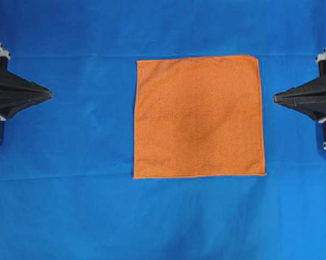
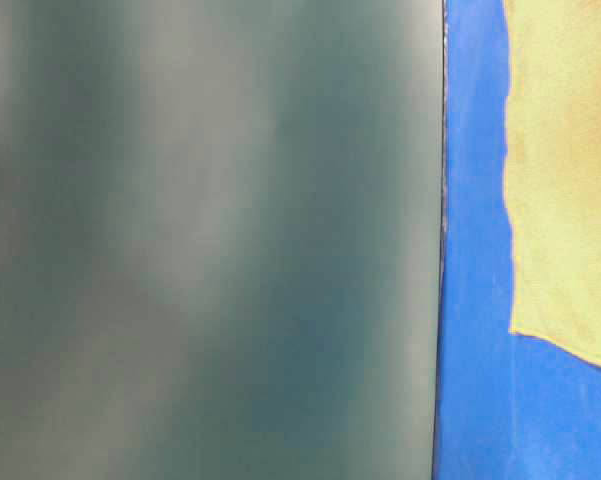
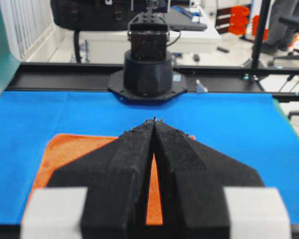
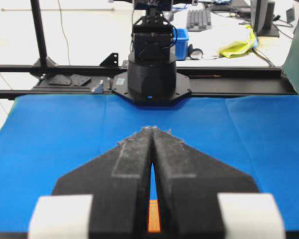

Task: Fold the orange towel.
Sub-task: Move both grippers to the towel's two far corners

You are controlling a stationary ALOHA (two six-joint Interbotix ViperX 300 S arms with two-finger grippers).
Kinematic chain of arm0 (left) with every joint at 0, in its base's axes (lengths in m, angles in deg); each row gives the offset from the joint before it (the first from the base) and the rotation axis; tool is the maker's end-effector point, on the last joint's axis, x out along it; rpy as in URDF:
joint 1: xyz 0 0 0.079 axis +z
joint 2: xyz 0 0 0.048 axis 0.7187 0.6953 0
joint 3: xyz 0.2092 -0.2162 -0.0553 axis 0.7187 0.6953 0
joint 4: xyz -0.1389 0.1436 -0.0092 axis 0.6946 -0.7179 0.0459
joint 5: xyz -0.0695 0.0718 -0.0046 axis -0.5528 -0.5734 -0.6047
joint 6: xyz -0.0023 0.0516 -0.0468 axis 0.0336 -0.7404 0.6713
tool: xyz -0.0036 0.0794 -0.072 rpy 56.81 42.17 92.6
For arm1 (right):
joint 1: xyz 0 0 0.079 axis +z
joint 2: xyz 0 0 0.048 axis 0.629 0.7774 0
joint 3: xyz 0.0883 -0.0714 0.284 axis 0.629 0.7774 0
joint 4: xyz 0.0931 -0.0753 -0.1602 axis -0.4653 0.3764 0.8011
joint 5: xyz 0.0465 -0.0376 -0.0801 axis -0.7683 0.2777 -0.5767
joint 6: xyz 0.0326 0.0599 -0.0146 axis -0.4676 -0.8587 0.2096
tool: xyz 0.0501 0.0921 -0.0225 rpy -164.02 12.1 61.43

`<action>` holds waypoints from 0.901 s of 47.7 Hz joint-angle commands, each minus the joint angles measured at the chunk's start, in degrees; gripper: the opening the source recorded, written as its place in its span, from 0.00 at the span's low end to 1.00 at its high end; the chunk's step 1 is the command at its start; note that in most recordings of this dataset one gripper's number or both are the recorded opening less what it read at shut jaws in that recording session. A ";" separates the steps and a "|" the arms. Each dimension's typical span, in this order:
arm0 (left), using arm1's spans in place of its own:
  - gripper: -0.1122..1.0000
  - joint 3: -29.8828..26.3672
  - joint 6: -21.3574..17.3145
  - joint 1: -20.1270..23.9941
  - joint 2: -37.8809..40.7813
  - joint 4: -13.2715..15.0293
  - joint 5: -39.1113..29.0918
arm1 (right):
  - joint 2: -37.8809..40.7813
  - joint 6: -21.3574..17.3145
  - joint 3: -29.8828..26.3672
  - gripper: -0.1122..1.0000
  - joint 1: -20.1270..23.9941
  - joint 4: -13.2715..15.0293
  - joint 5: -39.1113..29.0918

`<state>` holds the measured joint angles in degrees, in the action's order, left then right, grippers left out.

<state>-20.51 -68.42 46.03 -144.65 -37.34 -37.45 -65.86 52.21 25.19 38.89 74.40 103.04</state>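
On the blue table cover (image 1: 59, 206), midway between the two arms, the orange towel (image 1: 199, 116) lies spread flat as a full square with no fold in it, so the task looks to be at its very start. Both the left gripper (image 1: 48, 95) and the right gripper (image 1: 276, 98) sit well apart from the towel with fingers pressed together and nothing held. Next, I judge, the fingers must part and reach for an edge or corners to lift over.
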 commanded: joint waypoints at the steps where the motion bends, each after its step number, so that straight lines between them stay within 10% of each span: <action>1: 0.10 -2.37 -0.18 0.79 2.55 1.41 0.35 | 0.44 -0.26 -2.20 0.10 -0.44 0.18 0.26; 31: 0.13 -10.55 0.53 14.85 29.53 1.76 9.23 | 4.66 -4.57 -2.29 0.11 -21.36 -1.23 -15.12; 38: 0.44 -14.77 0.53 17.23 37.88 1.85 9.40 | 10.81 -5.27 -1.67 0.13 -27.07 -1.23 -15.21; 43: 0.72 -17.23 0.53 18.28 43.24 1.85 9.58 | 16.44 -5.19 -1.67 0.36 -30.41 -0.97 -14.94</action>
<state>-35.01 -67.90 63.52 -104.39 -35.58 -28.39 -53.20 47.02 24.04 10.50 73.35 87.66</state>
